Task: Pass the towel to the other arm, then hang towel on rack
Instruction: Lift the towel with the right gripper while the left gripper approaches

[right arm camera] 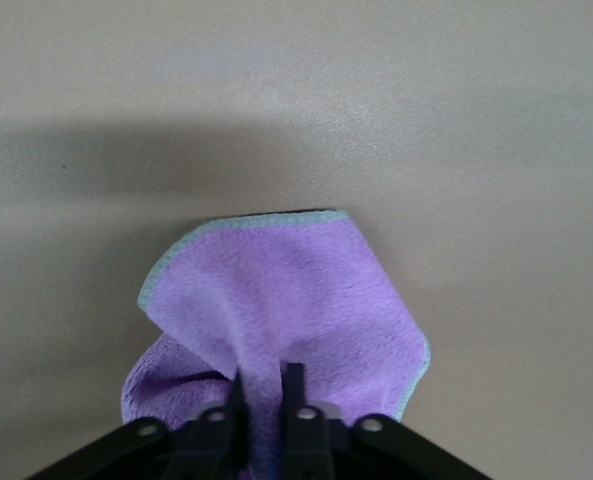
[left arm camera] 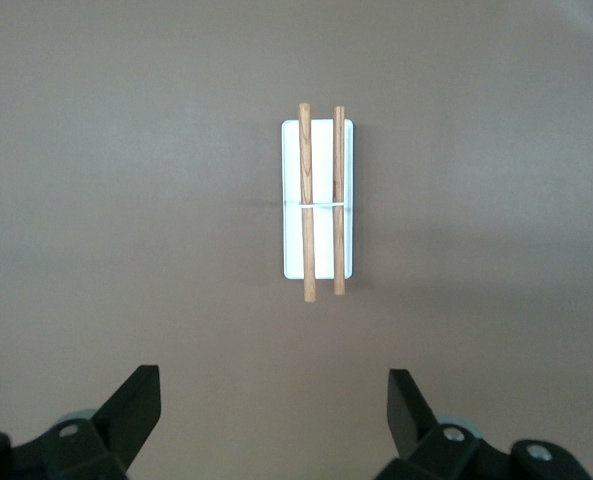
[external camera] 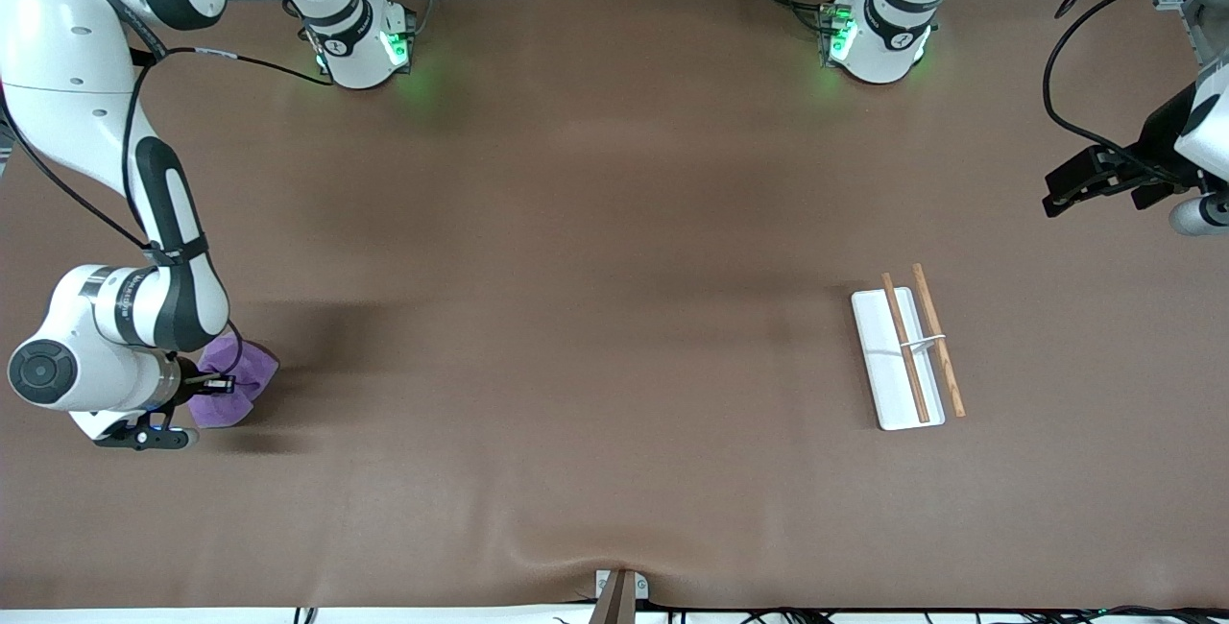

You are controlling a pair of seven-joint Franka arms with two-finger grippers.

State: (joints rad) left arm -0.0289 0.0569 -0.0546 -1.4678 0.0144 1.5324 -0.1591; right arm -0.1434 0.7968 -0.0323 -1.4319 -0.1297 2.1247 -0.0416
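I see right tool (right arm camera: pixel 266 395) clenched on small soft purple microfibre towel (external camera: pixel 233 377) at right arm's end of brown worktop (external camera: pixel 576 317) — left tool (left arm camera: pixel 274 400) released, waiting above white-based, two-rod wooden rack (external camera: pixel 907 348).

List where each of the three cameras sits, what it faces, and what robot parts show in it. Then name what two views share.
Front view: high, across the table, facing both bases; both arms show, right gripper at the towel, left gripper waiting.
Left wrist view: looks down on the rack; open fingertips show.
Right wrist view: looks down at the pinched towel; shut fingers show.
Shared: front and left wrist views both show the rack.
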